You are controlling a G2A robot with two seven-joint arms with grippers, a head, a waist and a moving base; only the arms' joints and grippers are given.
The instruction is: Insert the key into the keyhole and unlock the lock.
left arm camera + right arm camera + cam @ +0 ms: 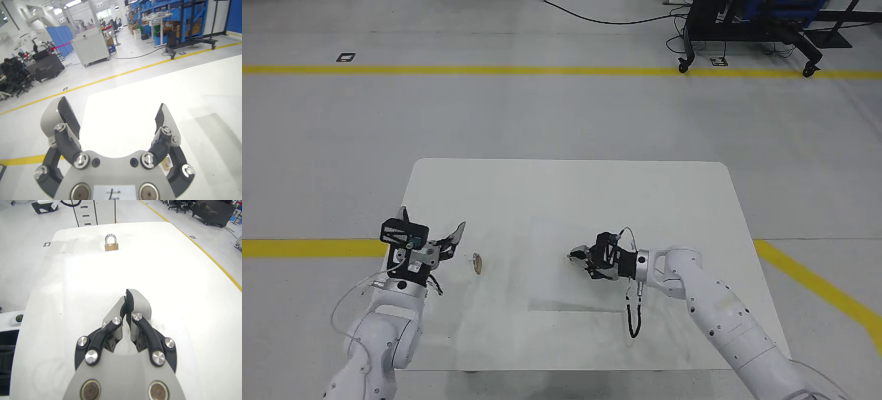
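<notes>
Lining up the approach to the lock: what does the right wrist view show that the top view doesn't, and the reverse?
Right wrist view: the lock in detail, with its silver shackle pointing away from the right gripper and its brass body nearer. The jaws are pressed together, and anything held between them is too small to tell.
Top view: the left gripper, jaws open, close beside the lock on the side away from the right gripper.
Both: the white table, the lock on it, and the right gripper aimed toward the lock.
</notes>
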